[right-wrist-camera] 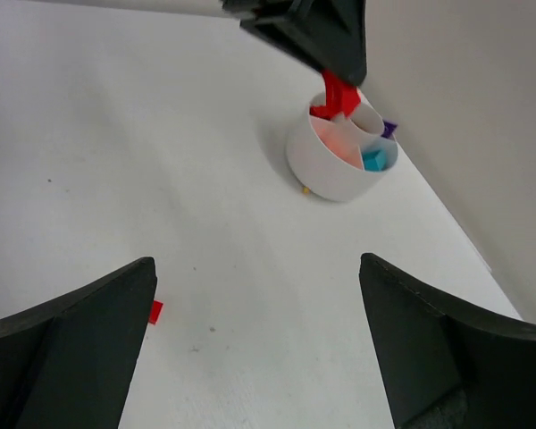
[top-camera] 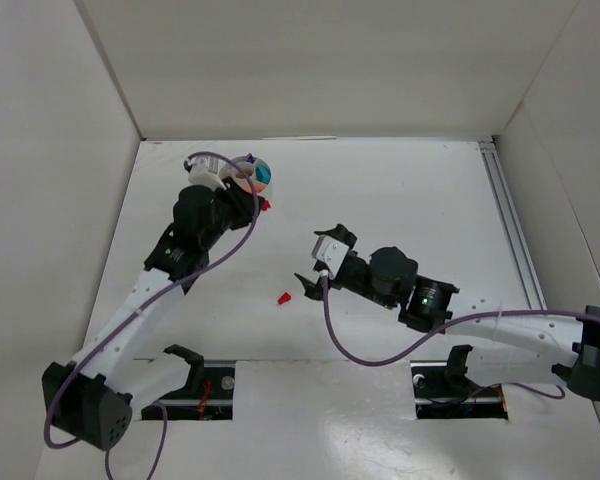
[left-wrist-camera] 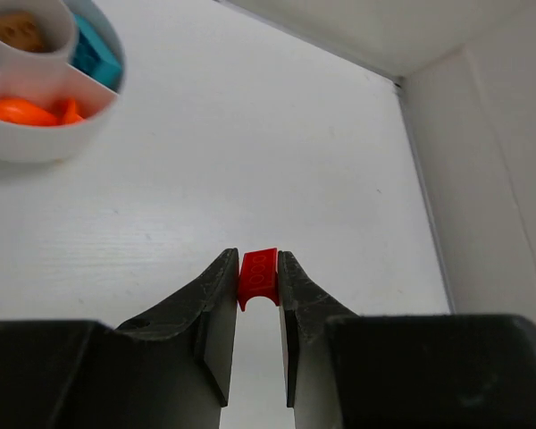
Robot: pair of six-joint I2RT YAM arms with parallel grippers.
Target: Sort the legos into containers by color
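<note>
My left gripper [left-wrist-camera: 258, 268] is shut on a red lego [left-wrist-camera: 258, 275] and holds it above the table, just right of the white round dish [left-wrist-camera: 49, 143]. The dish holds orange legos [left-wrist-camera: 27, 112], a teal one [left-wrist-camera: 94, 54] and a brown one [left-wrist-camera: 18, 31] in the central well. In the top view the left gripper [top-camera: 263, 205] sits at the dish's [top-camera: 242, 187] near right edge. My right gripper [right-wrist-camera: 257, 264] is open and empty over the table. A second red lego [right-wrist-camera: 155, 311] lies by its left finger and shows in the top view [top-camera: 284, 297].
A purple lego [right-wrist-camera: 389, 128] lies in the dish, at its back rim. A tiny yellow-orange piece [right-wrist-camera: 305, 189] lies at the dish's base. White walls enclose the table; a rail [top-camera: 505, 200] runs along the right side.
</note>
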